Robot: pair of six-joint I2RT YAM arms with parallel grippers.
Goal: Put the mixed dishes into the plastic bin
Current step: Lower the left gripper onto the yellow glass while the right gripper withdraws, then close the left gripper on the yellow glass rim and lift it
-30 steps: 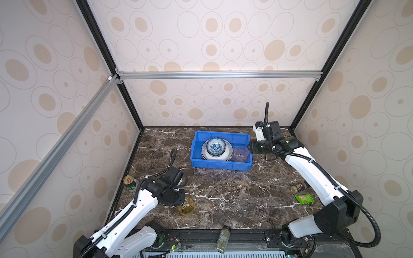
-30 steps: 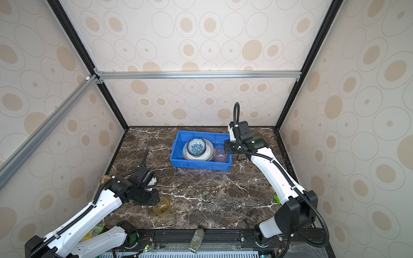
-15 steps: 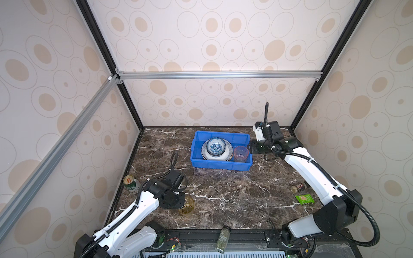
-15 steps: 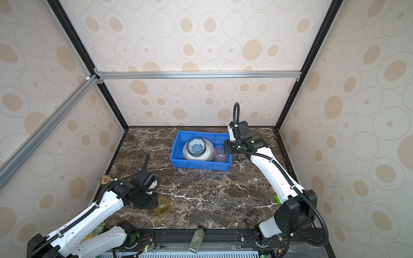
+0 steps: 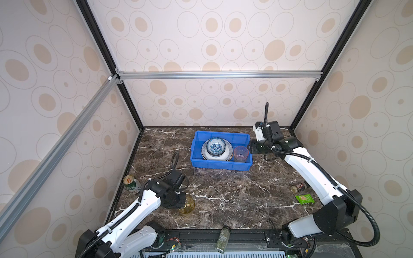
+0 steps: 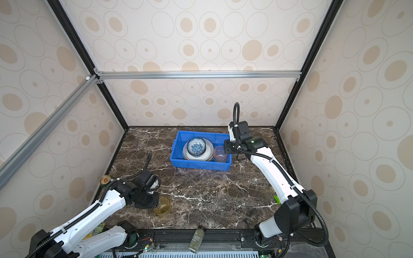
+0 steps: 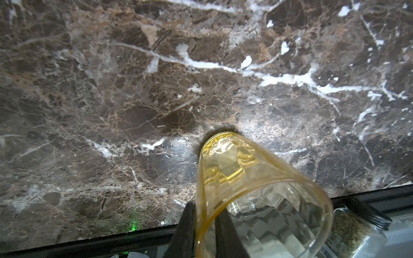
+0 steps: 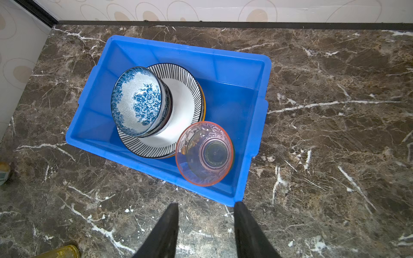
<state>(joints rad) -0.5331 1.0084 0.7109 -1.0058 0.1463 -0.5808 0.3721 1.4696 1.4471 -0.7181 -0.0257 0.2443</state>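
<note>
- In both top views the blue bin (image 5: 220, 166) stands at the back middle of the marble table (image 5: 223, 196).
- Inside it a blue floral bowl (image 5: 215, 146) sits on a striped-rim plate (image 5: 226, 154), and a pink tumbler (image 5: 241, 153) stands upright at the bin's right end.
- The yellow tumbler (image 5: 187, 207) stands on the table near the front left, well apart from the bin, mouth up.
- The left gripper (image 5: 182, 204) is at the tumbler's rim, but its wrist hides the jaws from above.
- The right gripper (image 6: 226, 147) hovers just beside the bin's right end, holding nothing.
- A tin can (image 5: 131, 183) stands by the left wall, and a spice jar (image 5: 222, 239) lies on the front rail.
- In the left wrist view, the left gripper (image 7: 205, 210) is still closing on the yellow tumbler (image 7: 257, 178).
- One of its fingers (image 7: 185, 225) is outside the glass wall and one inside, about to pinch it near the rim.
- The tumbler's base rests on the marble.
- In the right wrist view, the right gripper (image 8: 206, 204) has its jaws spread apart and empty, over bare marble just off a corner of the blue bin (image 8: 156, 49).
- The bowl, plate and pink tumbler (image 8: 204, 154) lie inside the bin.
</note>
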